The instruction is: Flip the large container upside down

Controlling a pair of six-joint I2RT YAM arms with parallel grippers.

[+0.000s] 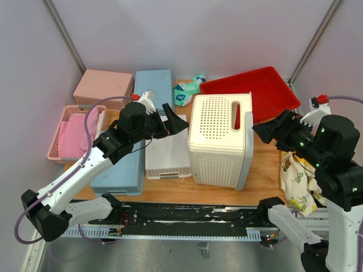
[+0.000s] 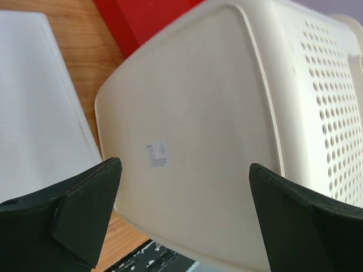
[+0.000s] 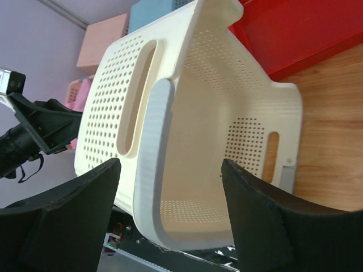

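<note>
The large container (image 1: 220,139), a cream perforated basket with cut-out handles, lies on its side in the middle of the table. Its smooth base with a small sticker (image 2: 156,154) faces left and its open mouth faces right. My left gripper (image 1: 176,121) hangs open just left of the base (image 2: 193,102), jaws wide apart, not touching it. My right gripper (image 1: 267,129) is open too, a short way right of the mouth. In the right wrist view the container's thick rim (image 3: 152,153) stands between and beyond the open fingers, and nothing is held.
A flat red tray (image 1: 266,90) lies behind the container. A smaller white basket (image 1: 168,154) and a blue bin (image 1: 120,170) sit to its left. Farther left are a pink basket with cloth (image 1: 71,133) and a pink box (image 1: 104,88). A patterned cloth (image 1: 298,181) lies at the right.
</note>
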